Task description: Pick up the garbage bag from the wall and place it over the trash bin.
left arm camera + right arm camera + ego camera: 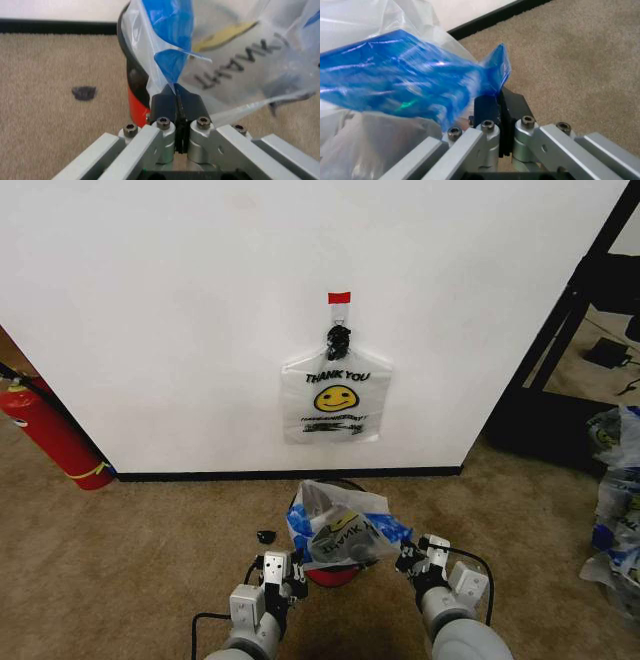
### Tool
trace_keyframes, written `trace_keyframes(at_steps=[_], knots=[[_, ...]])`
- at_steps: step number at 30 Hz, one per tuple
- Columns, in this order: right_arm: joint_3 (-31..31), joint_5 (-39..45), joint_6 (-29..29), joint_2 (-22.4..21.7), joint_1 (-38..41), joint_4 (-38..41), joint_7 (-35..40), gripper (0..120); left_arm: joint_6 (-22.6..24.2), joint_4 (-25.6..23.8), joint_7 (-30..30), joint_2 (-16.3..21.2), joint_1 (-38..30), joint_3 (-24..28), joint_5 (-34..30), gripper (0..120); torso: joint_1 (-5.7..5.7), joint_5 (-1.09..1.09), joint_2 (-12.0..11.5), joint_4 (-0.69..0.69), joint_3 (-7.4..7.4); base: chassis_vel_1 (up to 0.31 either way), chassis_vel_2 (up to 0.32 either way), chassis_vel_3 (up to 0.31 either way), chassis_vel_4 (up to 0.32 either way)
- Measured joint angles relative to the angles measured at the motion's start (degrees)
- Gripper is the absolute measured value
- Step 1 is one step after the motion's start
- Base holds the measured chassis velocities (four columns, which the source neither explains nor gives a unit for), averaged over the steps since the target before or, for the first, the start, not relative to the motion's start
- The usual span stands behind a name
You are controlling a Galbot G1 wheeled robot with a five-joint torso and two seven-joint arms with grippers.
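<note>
We record the crumpled translucent white garbage bag [342,532] with blue marks, stretched over the small round red trash bin [330,574] with a black rim, on carpet below the white wall [200,330]. Our left gripper [296,569] and right gripper [408,557] each pinch a bag edge, fingers closed. An identical flat smiley bag [335,400] hangs on the wall's black hook [338,338].

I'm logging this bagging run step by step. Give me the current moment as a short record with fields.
garbage bag: crumpled garbage bag stretched between both grippers over the trash bin
left gripper: left gripper shut on the bag's edge beside the bin
right gripper: right gripper shut on the opposite edge
wall: another flat bag hangs from a hook on the wall
floor: fire extinguisher at the robot's left
</note>
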Motion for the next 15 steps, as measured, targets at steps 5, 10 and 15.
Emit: trace_keyframes(at_steps=[5,10,15], knots=[[-0.36,0.28,-0.13,0.49,1.43,-1.73,0.54,0,-0.25,1.26,0.12,-0.19,0.94,0.44,0.93,0,0.0,0.01,0.0,0.01,0.0,0.0,0.0,0.0,0.0],[-0.8,0.65,-0.19,1.26,2.71,-3.4,0.62,0,-0.29,2.88,0.38,-1.02,0.31,1.46,1.51,0,0.0,0.0,0.0,0.0,0.0,0.0,0.0,0.0,0.0],[-0.98,1.26,-0.39,1.83,4.99,-6.51,0.67,0,-0.11,4.81,0.43,-1.55,-1.4,2.41,1.23,0,0.0,0.0,0.0,0.0,0.0,0.0,0.0,0.0,0.0]])
